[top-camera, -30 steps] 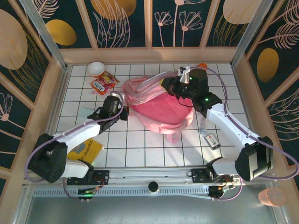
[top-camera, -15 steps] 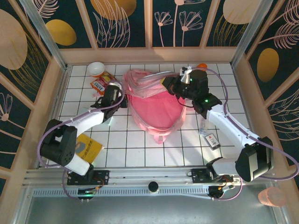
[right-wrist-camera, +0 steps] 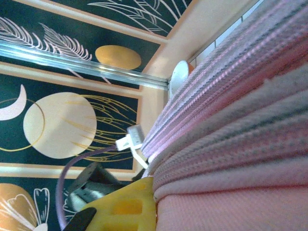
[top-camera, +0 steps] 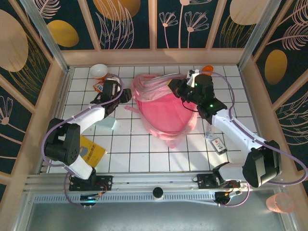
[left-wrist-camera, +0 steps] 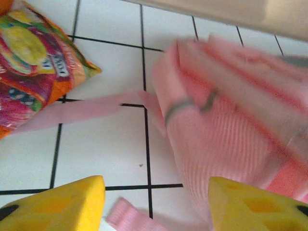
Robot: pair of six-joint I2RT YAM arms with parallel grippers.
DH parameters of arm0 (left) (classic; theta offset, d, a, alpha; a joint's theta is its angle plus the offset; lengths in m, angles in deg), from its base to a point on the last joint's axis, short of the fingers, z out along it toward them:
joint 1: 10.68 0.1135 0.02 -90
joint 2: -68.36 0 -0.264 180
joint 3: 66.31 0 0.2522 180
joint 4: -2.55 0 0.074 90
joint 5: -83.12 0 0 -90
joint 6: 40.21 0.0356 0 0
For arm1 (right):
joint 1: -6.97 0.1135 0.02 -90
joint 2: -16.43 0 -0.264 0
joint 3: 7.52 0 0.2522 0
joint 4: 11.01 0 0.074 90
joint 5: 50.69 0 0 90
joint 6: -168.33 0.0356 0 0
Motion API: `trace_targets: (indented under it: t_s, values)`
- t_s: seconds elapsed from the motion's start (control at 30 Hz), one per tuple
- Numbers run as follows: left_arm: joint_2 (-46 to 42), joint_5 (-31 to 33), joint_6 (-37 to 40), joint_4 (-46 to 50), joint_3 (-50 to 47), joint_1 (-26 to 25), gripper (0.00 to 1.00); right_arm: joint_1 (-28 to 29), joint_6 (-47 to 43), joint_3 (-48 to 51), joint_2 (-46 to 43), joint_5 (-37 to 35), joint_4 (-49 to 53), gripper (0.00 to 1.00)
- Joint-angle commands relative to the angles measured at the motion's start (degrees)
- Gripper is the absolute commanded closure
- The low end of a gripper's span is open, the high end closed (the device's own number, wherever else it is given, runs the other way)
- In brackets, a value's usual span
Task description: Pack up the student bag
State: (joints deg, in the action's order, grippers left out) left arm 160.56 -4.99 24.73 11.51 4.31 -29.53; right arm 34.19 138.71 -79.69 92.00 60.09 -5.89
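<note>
The student bag (top-camera: 163, 109) is a big pink fabric backpack lying in the middle of the tiled table, its mouth toward the front. My right gripper (top-camera: 175, 89) is shut on the bag's upper rim; in the right wrist view one yellow finger (right-wrist-camera: 126, 208) presses against folded pink fabric (right-wrist-camera: 240, 144). My left gripper (top-camera: 126, 95) stands open just off the bag's left edge. In the left wrist view its yellow fingertips (left-wrist-camera: 57, 204) are spread apart over bare tile and a loose pink strap (left-wrist-camera: 82, 109), with the bag's side (left-wrist-camera: 231, 134) to the right, gripped by nothing.
A white bowl (top-camera: 98, 70) and a colourful snack packet (top-camera: 100, 87) lie at the back left, the packet (left-wrist-camera: 33, 62) close to my left gripper. A yellow book (top-camera: 89, 152) lies front left, a pale green item (top-camera: 107, 123) beside my left arm, small cards (top-camera: 217, 143) on the right.
My left gripper has let go of the bag's left edge and opened, after moving toward the back left. The bag has not shifted with it. The right gripper keeps its hold.
</note>
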Motion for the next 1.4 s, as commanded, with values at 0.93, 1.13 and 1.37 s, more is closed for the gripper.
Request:
trace_targets:
  t_s: [0.93,1.13,1.37]
  values:
    - [-34.3,2.3,-30.7,42.3,-18.0,19.4,0.01,3.0,-17.9,-3.6,2.8,4.7,53.9,0.22]
    - [-37.0,2.5,-34.9,42.9,-24.1,20.0,0.01,2.7,-20.9,-4.9,3.8,5.6,58.5,0.21]
    - [-35.1,-4.6,-32.1,37.1,-29.3,19.9,0.02,1.1,-25.5,-6.1,4.8,7.8,58.4,0.22]
